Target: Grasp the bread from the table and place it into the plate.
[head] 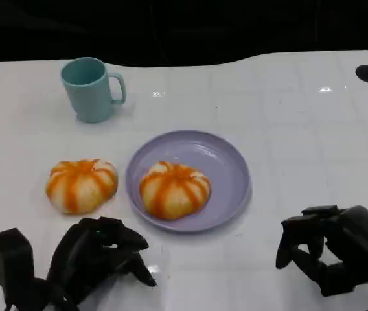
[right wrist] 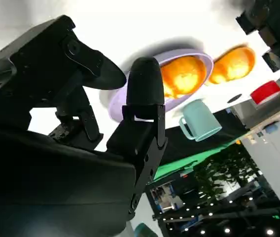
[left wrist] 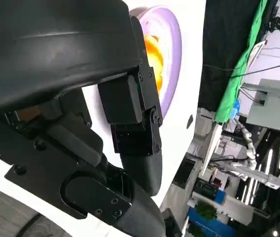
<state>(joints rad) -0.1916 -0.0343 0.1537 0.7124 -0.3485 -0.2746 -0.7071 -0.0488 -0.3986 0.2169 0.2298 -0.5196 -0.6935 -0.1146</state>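
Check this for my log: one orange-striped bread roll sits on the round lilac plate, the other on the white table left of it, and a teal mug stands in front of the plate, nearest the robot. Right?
Not quite. The head view shows the teal mug behind the round lilac plate, at the far side of the white table, away from the robot. The rest holds: one orange-striped bread roll on the plate, the other roll on the table left of it.

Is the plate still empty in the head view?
No, one bread already lies on the purple plate, while a second bread sits on the table beside it.

Right hand (head: 339,256) cut by frame edge
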